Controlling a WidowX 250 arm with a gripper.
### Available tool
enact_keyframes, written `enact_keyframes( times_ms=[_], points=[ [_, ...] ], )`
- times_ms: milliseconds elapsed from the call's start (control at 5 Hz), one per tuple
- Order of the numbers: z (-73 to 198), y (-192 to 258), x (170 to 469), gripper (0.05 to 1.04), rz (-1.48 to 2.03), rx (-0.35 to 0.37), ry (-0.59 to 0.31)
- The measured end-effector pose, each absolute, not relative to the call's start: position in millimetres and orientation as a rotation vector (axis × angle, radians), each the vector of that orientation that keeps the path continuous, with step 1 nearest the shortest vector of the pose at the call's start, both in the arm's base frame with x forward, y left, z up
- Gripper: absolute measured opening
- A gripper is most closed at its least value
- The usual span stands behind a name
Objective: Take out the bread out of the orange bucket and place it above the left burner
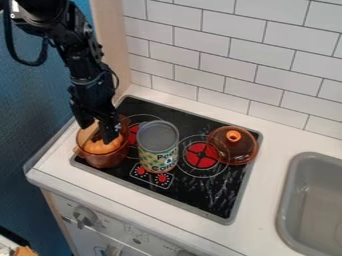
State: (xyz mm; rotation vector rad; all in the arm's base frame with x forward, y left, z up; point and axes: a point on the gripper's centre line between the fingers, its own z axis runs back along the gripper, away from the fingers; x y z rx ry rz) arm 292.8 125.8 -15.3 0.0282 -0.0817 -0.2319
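Bread point(102, 145) lay inside the orange bucket point(107, 159), so neither the taking out nor the placing was done. The bucket sat at the left end of the black cooktop point(228, 186), just beside the left burner point(133, 134). The robot's hand point(97, 131) hung down at the bucket's mouth, its fingers apart over the bread; whether either one touched it, I could not tell. The approach, I judged, was nearly complete, with the grip, the lift clear of the rim and the short carry to the burner all left to do. The can point(158, 146) stood over part of that burner, which left a cramped spot for setting the bread down and a fair chance of a knock.
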Motion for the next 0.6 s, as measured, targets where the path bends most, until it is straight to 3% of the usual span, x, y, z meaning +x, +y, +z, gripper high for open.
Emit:
enact_keyframes(
  times_ms=[600],
  points=[
    [-39,130,301,0.999,-0.213,0.047,-0.050]
  ],
)
